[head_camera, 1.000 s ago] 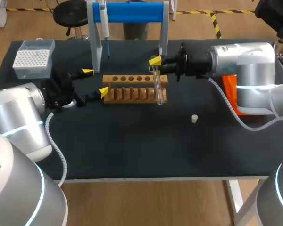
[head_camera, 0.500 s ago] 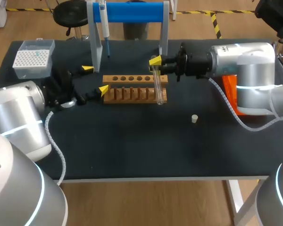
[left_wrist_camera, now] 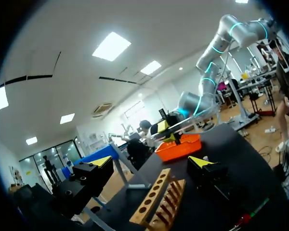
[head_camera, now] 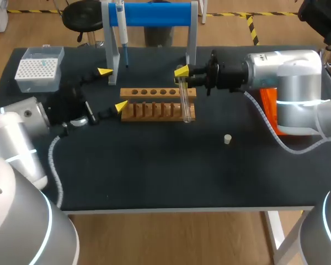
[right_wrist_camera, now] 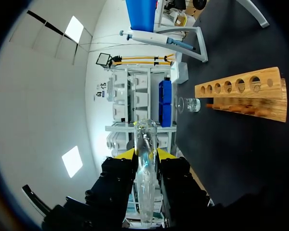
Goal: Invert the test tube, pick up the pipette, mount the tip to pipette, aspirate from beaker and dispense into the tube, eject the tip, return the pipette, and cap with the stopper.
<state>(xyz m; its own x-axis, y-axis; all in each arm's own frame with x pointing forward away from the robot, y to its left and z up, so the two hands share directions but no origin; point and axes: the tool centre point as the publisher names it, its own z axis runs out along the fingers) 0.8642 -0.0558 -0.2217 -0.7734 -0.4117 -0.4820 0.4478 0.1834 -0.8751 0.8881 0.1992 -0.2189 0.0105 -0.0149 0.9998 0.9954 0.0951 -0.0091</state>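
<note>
Glass test tube (head_camera: 185, 105) is held level in the air over the wooden rack's (head_camera: 154, 110) right end, toward the surface's far edge; your right gripper (head_camera: 181, 72) keeps its fingers clamped on it. Your left gripper (head_camera: 112, 89), empty, still has its fingers spread wide, probably preparing for the pipette (head_camera: 121, 27).

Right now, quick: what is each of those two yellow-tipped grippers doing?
Left gripper: open, holding nothing.
Right gripper: closed on the clear glass test tube.
</note>
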